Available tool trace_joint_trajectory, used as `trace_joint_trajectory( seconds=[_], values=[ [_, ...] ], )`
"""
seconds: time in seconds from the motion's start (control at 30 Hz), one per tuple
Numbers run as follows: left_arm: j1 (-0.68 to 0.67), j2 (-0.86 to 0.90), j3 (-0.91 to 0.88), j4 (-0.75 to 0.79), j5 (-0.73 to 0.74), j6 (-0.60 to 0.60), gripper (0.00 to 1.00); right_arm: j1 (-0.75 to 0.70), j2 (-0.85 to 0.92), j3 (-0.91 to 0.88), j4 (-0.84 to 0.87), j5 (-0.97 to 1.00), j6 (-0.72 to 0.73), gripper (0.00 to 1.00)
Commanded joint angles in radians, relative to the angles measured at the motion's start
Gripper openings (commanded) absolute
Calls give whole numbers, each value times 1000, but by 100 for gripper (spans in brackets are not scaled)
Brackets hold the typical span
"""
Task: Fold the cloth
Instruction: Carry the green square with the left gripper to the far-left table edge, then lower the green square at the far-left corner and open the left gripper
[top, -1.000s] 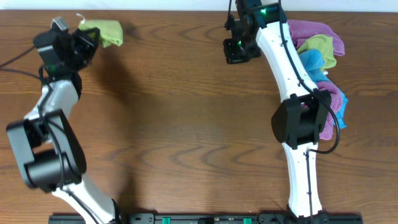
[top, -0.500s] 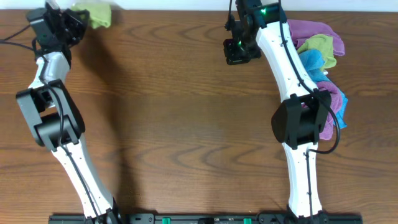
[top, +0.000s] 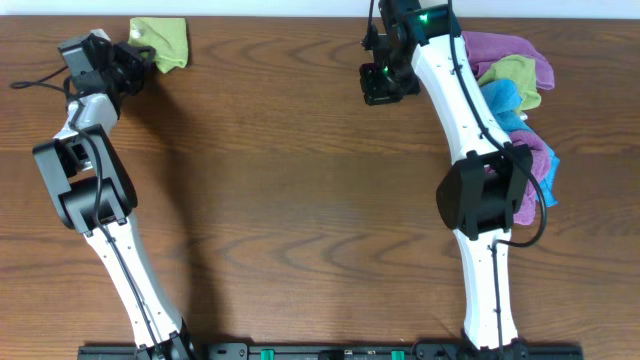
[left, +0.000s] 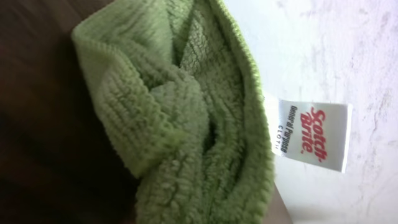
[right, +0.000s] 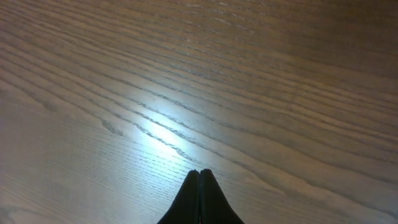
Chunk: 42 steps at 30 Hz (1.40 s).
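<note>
A small crumpled green cloth (top: 166, 42) is at the table's far left corner. My left gripper (top: 137, 55) is right at its left edge and appears shut on it. In the left wrist view the green cloth (left: 180, 124) fills the middle of the frame, with a white Scotch-Brite label (left: 311, 134), and hides the fingers. My right gripper (top: 385, 88) is shut and empty over bare wood at the far middle; its closed fingertips (right: 199, 172) show in the right wrist view.
A pile of purple, green and blue cloths (top: 515, 80) lies at the far right, behind the right arm. The brown wooden table (top: 300, 200) ends at a white wall along the far edge.
My left gripper and the green cloth swung up to the far left edge, then came back a little to the right and toward me. The right arm has not moved.
</note>
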Motion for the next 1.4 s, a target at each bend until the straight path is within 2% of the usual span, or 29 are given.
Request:
trace_joint_trajectory(
  seconds=[0.0, 0.5, 0.53, 0.57, 0.6, 0.77, 0.83, 0.97, 1.23, 1.37],
  values=[
    [20, -5, 25, 3, -3, 7, 6, 2, 0, 16, 0, -2, 10, 1],
    [34, -5, 25, 2, 30, 45, 6, 11, 0, 16, 1, -2, 14, 1],
    [34, -5, 25, 7, 47, 45, 31, 13, 0, 16, 3, -2, 14, 1],
    [35, -5, 25, 16, 72, 45, 68, 14, 0, 16, 4, -2, 14, 1],
    [38, -5, 25, 28, 103, 44, 95, 14, 0, 16, 5, -2, 14, 1],
    [56, -23, 27, 8, 235, 10, 96, 15, 0, 16, 3, -2, 25, 1],
    [64, -49, 27, -61, 249, -4, 96, 15, 0, 16, -2, -2, 25, 1],
    [67, -129, 27, -151, 247, 47, 96, 15, 0, 16, -14, -2, 25, 1],
    [57, -388, 27, -514, 119, 186, 96, 15, -3, 17, -26, -44, 24, 1],
    [21, -522, 27, -704, -31, 370, 96, 14, -27, 28, -19, -50, 23, 1]
  ],
)
